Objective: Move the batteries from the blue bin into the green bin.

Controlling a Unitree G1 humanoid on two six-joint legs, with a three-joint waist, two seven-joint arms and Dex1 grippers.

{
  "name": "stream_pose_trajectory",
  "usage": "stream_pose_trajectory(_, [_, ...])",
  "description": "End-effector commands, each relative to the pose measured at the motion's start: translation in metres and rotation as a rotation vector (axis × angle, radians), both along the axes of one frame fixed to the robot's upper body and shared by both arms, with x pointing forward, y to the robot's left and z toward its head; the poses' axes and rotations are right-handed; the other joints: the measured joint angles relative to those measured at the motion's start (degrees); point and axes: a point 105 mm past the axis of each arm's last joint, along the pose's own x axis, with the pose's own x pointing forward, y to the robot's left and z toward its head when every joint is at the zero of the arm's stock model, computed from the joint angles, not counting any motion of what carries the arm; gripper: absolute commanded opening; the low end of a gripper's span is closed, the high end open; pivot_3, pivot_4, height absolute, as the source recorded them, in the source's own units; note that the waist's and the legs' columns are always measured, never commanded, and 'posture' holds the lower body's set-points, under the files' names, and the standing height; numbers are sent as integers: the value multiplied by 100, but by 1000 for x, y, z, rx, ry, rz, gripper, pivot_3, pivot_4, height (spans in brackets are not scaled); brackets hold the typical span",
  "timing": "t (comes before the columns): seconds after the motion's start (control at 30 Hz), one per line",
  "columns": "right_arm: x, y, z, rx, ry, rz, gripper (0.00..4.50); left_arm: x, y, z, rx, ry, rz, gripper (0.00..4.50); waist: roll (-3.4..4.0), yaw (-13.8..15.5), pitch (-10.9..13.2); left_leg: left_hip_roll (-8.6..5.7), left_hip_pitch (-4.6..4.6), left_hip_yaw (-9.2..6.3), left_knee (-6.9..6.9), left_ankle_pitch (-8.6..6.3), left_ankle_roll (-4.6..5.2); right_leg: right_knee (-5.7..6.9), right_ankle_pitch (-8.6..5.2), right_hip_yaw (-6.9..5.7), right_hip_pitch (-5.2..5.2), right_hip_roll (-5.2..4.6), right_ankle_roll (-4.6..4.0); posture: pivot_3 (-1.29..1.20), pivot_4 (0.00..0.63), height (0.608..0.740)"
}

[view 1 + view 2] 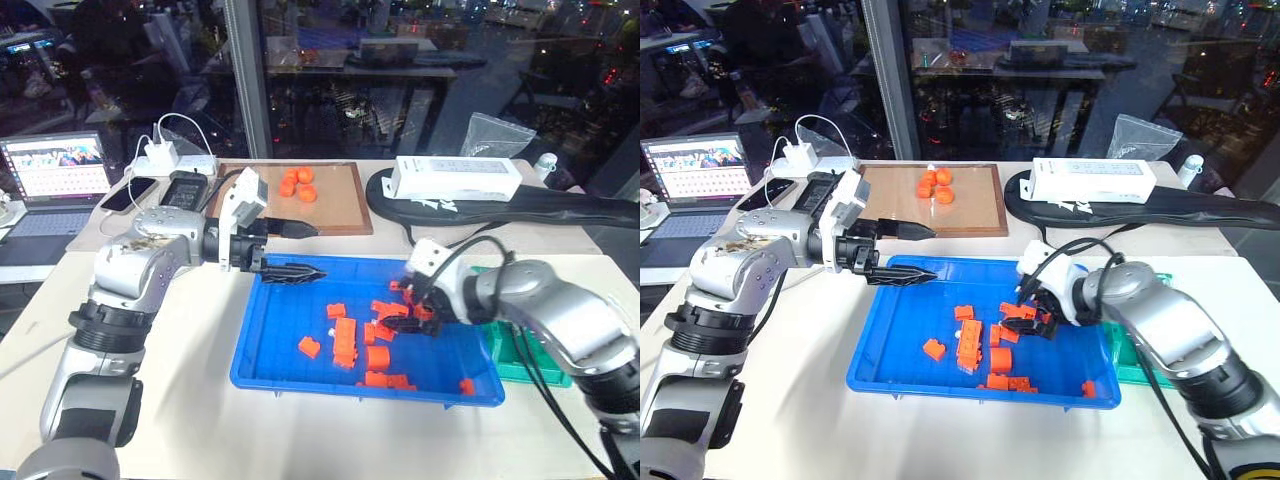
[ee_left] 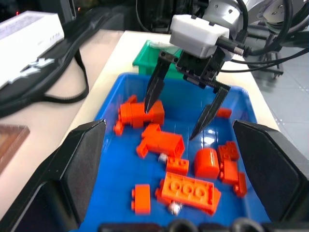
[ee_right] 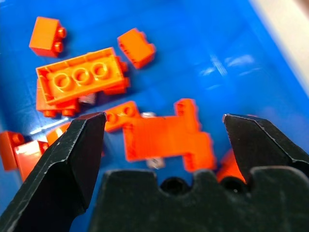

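- The right claw (image 2: pixel 186 108) hangs over the right part of the blue bin (image 1: pixel 270 345), its two black fingers spread wide and pointing down at the heap of orange blocks (image 1: pixel 375 335); nothing is between them.
- Straight below it lies a flat orange piece (image 3: pixel 166 137), with a long eight-stud brick (image 3: pixel 79 79) just beyond.
- The left claw (image 1: pixel 295 250) reaches level over the bin's far left corner, fingers wide apart and empty.
- The batteries show as small silver-grey ends among the blocks: one (image 2: pixel 163 156) by the flat piece, one (image 2: pixel 174 208) at the long brick's edge. Both are in the blue bin.
- The green bin (image 1: pixel 515 355) sits on the counter (image 1: pixel 190 420) against the blue bin's right side, largely hidden by the right arm.
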Motion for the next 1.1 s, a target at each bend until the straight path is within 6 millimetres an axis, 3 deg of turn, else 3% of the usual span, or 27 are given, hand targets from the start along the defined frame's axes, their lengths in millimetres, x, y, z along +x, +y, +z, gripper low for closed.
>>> stream_pose_trajectory(0.03, [6,5,6,-5,-35,7,4472,-4,0,8,13,-52,4,4500,0,13,0,0,0,1,0,0,0,-1,0,0,0,0,0,0,150,699])
stream_pose_trajectory(0.5, [22,-16,-19,-95,22,26,4472,-8,-5,15,12,-61,-16,4500,-1,26,0,0,2,7,1,0,0,0,0,-1,1,2,0,0,150,699])
stream_pose_trajectory(0.77, [20,-10,-36,-61,116,60,4472,-10,-5,14,13,-59,-18,4500,-2,15,0,1,2,9,2,0,0,3,0,-1,0,4,0,0,150,699])
stream_pose_trajectory(0.8, [22,-9,-34,-41,118,50,4078,-10,-5,14,11,-60,-13,4500,-2,15,0,1,2,9,2,0,0,2,0,-1,1,4,0,0,150,699])
stream_pose_trajectory(0.9, [25,-9,-29,-37,97,46,3590,-10,-4,13,8,-58,-8,4500,-2,13,0,1,4,11,3,0,0,5,0,-2,3,4,0,0,150,699])
stream_pose_trajectory(1.1, [23,-16,-6,-50,52,54,3592,-11,-4,10,6,-55,-5,4500,-2,39,1,-1,2,11,4,0,0,3,0,-2,2,1,0,0,150,699])
